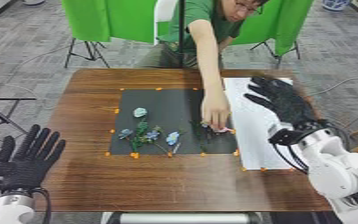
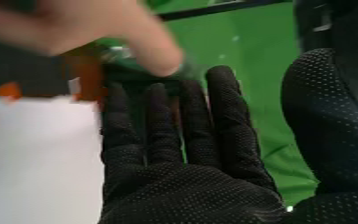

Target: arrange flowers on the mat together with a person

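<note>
My right hand (image 1: 286, 102) is held over the white sheet at the table's right side, open, with its fingers pointing away from me. In the right wrist view the same hand (image 2: 189, 187) has straight fingers and holds nothing. At the table's left front corner my left hand (image 1: 29, 160) is open and empty. A dark mat (image 1: 162, 105) bears a pale flower (image 1: 140, 112), blue flowers (image 1: 173, 138) and green stems. A person's hand (image 1: 215, 110) reaches down to a pinkish flower (image 1: 220, 130) at the mat's right side.
White paper (image 1: 255, 145) lies to the right of the mat. Orange markers (image 1: 135, 155) dot the mat's edges. Bare brown wood (image 1: 184, 185) stretches along the table's front. The person's arm (image 1: 209, 60) crosses from the far side; in the right wrist view a person's hand (image 2: 95, 25) is near my fingers.
</note>
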